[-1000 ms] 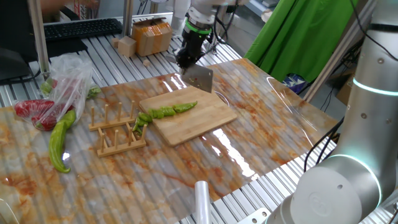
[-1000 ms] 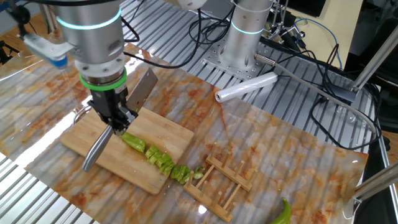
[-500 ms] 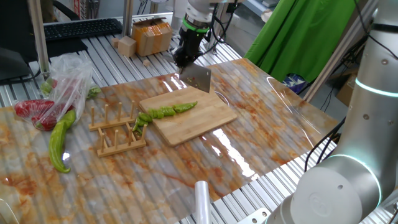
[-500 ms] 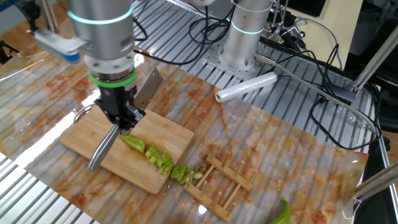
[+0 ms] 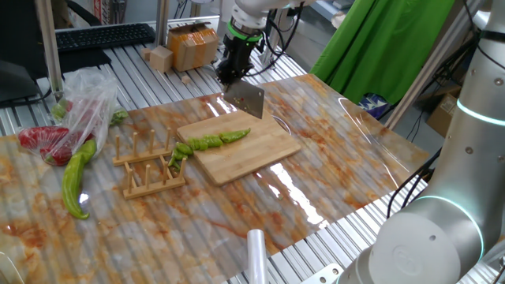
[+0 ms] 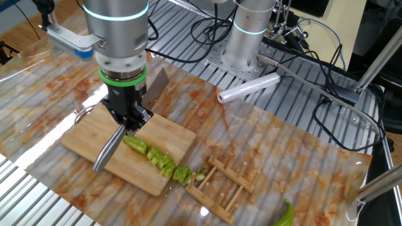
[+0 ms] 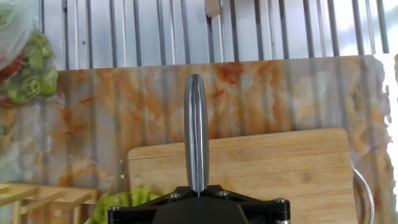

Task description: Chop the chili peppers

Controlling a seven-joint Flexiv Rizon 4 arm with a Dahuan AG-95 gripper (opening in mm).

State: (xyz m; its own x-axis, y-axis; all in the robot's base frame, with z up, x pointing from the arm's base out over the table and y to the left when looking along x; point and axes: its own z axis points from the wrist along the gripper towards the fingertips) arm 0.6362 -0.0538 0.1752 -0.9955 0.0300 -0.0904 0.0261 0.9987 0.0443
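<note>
Compared with the earlier frames, the gripper [image 6: 129, 119] and the cleaver [image 5: 245, 100] it carries have risen slightly and shifted toward the upper left of one fixed view and toward the right in the other fixed view; the blade now hangs clear of the cutting board [image 5: 260, 150].

The gripper is clenched on the cleaver's metal handle [image 6: 108, 149], which slants down toward the lower left of the other fixed view, while the blade [image 6: 155, 88] projects toward the upper right behind the wrist. In the hand view the handle [image 7: 197, 130] runs vertically up the centre of the frame, above the board [image 7: 280, 168].

The chili peppers [image 6: 160, 161] lie as a row of short green chunks along the lower right part of the board in the other fixed view, the last pieces reaching past the middle of the board's edge beside the wooden rack [image 6: 226, 185]. In one fixed view the same chunks [image 5: 209, 141] sit mid-frame, left of the board's centre.

A paler curved pepper [image 5: 75, 177] lies at the left of one fixed view, below a clear plastic bag [image 5: 83, 106] holding red peppers [image 5: 43, 142]. A roll of plastic film [image 6: 248, 88] lies upper right of centre in the other fixed view.
</note>
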